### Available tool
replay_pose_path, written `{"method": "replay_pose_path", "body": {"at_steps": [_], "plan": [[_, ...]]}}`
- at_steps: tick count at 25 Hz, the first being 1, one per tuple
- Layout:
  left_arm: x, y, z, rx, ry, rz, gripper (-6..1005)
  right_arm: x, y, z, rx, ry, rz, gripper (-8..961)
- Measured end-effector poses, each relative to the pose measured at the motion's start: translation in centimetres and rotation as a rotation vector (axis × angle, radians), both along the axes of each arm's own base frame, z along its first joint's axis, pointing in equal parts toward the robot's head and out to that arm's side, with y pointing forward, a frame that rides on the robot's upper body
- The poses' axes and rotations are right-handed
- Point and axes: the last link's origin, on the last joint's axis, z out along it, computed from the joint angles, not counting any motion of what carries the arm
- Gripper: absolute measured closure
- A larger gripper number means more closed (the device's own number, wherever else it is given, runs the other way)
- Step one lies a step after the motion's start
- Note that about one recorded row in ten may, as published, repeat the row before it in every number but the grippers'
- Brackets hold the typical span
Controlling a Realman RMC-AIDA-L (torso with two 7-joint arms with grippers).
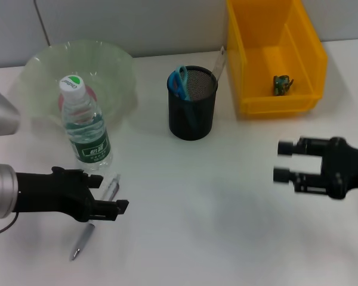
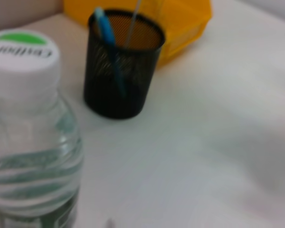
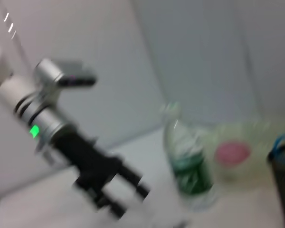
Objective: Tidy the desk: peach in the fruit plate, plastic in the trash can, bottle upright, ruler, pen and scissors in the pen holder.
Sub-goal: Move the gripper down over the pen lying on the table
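While the pen (image 1: 95, 222) lies on the worktop (image 1: 197, 226), long axis toward the bottle (image 1: 83, 128), the open left hand (image 1: 110, 196) hovers over it, nearer than the open right hand (image 1: 281, 162).

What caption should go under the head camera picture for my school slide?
Left hand open over the pen beside the upright bottle; right hand open, empty.
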Motion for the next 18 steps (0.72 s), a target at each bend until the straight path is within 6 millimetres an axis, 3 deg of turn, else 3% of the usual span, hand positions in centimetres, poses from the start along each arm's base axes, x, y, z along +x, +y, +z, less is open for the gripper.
{"method": "replay_pose_path", "body": {"at_steps": [6, 9, 18], "plan": [[0.0, 0.9, -0.9, 0.015, 0.110, 0.051, 195, -0.2, 0.4, 0.7, -0.066, -0.069, 0.012, 302], [0.8, 1.5, -2.2, 0.006, 0.258, 0.093, 196, -0.4, 0.5, 0.7, -0.062, -0.072, 0.018, 302], [2.2, 1.7, -2.7, -0.031, 0.347, 0.135, 200, -0.5, 0.7, 0.8, -0.059, -0.080, 0.026, 301]]}}
